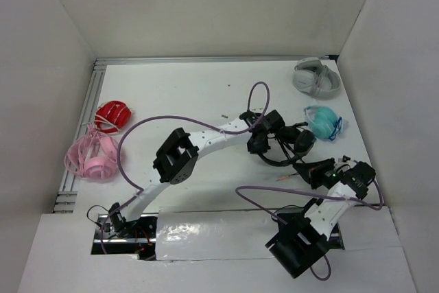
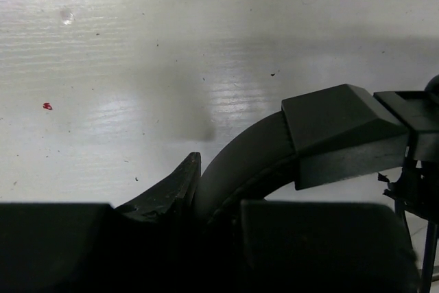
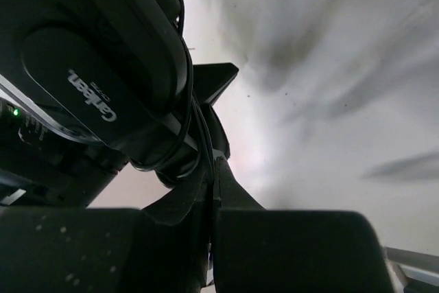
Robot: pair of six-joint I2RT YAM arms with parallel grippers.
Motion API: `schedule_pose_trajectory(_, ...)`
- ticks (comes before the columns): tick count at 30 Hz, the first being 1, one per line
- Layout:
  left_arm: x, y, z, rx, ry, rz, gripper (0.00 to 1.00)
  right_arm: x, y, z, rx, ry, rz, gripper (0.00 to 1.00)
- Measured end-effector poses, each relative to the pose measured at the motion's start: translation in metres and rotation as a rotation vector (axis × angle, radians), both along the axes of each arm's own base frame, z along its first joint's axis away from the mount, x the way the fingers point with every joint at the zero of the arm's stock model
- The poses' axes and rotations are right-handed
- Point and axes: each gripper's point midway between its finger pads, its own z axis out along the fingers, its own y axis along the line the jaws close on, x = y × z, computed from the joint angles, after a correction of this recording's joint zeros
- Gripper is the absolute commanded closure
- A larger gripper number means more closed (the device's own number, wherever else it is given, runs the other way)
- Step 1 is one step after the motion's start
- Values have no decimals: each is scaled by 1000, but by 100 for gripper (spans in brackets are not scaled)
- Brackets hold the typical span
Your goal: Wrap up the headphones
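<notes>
The black headphones [image 1: 302, 141] lie right of the table's middle, with the thin headband [image 1: 273, 162] curving towards me. My left gripper [image 1: 259, 143] is shut on the headband [image 2: 240, 162]; in the left wrist view the band runs up out of the gripper [image 2: 218, 200] to a boxy slider [image 2: 343, 132]. My right gripper [image 1: 312, 170] is just right of the headphones. In the right wrist view the gripper [image 3: 214, 169] is shut on the thin black cable [image 3: 200, 128], which loops around the earcup [image 3: 89, 80] at the upper left. The boom mic sticks out at the back right of the headphones.
Grey-white headphones [image 1: 316, 77] and teal headphones [image 1: 322, 122] lie at the back right. Red headphones [image 1: 113, 115] and pink headphones [image 1: 93, 156] lie at the left edge. Purple arm cables [image 1: 137, 128] arch over the table. White walls enclose three sides.
</notes>
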Motion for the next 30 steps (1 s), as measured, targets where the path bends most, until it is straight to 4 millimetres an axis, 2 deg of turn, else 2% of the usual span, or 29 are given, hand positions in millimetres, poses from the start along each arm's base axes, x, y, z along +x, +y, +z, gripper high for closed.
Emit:
schedule_pose_trajectory(2, -2, -1, -3, -1, 4, -7, 72, -1, -1, -2, -2, 17, -14, 98)
schedule_pose_trajectory(7, 0, -2, -8, -7, -4, -8, 66, -2, -2, -9, 19, 59, -34, 95)
schedule_pose_trajectory(8, 1, -1, -9, -6, -6, -6, 61, -3, -2, -10, 20, 65, -38, 92)
schedule_pose_trajectory(17, 27, 18, -10, 30, -52, 57, 54, -5, -5, -30, 62, 146, -94, 88)
schedule_pose_trajectory(22, 29, 19, -9, 41, -66, 48, 50, -4, 1, -46, 80, 195, -82, 89)
schedule_pose_trajectory(26, 32, 20, -9, 49, -85, 45, 41, 1, 7, -48, 55, 199, -52, 90)
schedule_pose_trajectory(30, 37, 20, -8, 49, -106, 54, 36, 1, 5, -48, 44, 206, -64, 86)
